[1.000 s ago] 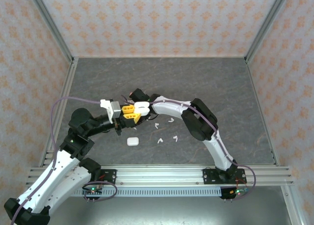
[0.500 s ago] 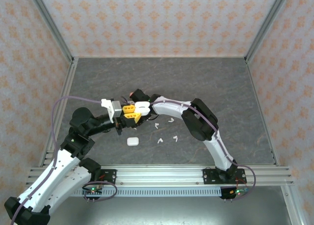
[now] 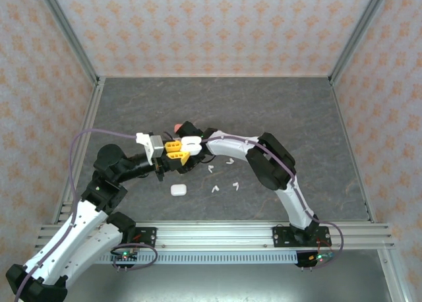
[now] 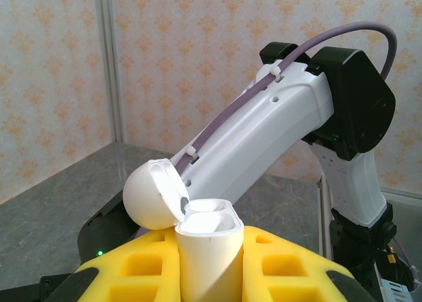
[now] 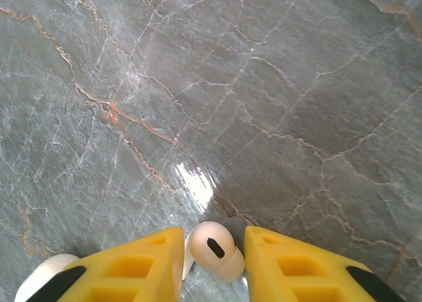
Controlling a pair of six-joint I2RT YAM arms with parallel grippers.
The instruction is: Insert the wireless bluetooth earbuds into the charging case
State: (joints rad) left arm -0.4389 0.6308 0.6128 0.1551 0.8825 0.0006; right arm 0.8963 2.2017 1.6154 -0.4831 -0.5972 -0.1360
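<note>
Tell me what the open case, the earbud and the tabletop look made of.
Charging case: white plastic, smooth, slightly glossy, with a moulded hinged lid.
Earbud: glossy white plastic, by its sheen.
Table: grey veined stone look, polished by its glare; perhaps laminate.

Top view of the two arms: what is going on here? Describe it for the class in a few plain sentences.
The left arm's fingers are shut on a white charging case, holding it upright with its lid flipped open. The right arm's fingers sit on either side of a white earbud lying on the grey table; whether they grip it yet is unclear. Nearby lie loose white earbuds and a closed case.
</note>
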